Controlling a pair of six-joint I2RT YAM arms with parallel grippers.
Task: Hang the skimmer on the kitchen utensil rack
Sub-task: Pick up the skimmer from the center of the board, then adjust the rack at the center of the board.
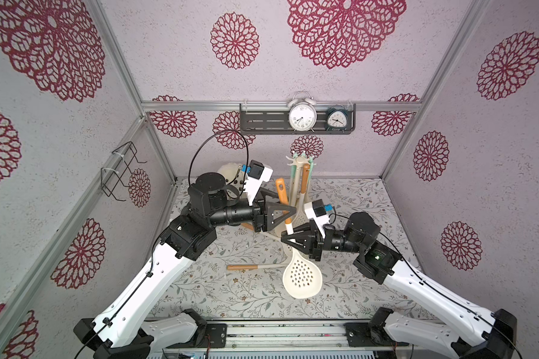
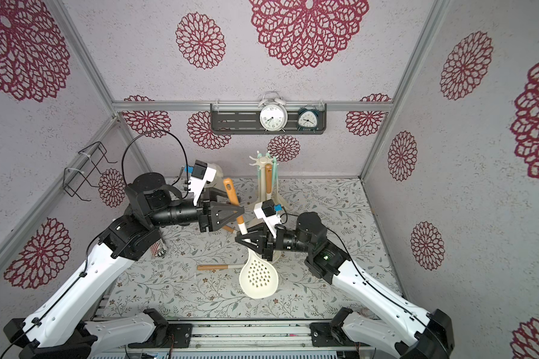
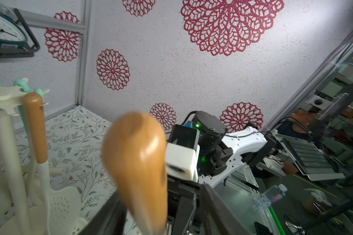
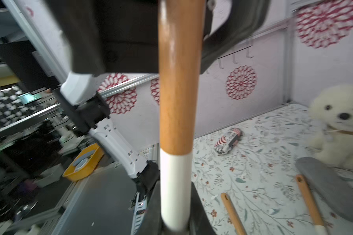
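While the right pincer (image 1: pixel 288 240) grips the skimmer (image 1: pixel 302 275), the left pincer (image 1: pixel 284 203) gapes around its handle (image 1: pixel 281 190). Probably a handover.

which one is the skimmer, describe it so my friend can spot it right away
Above the floral table, look just in front of the cream kitchen utensil rack. The skimmer stands tilted there, its white shaft in the right gripper. It has a big round cream head dotted with holes.

Bright, even light; wrist views blurred close-up.
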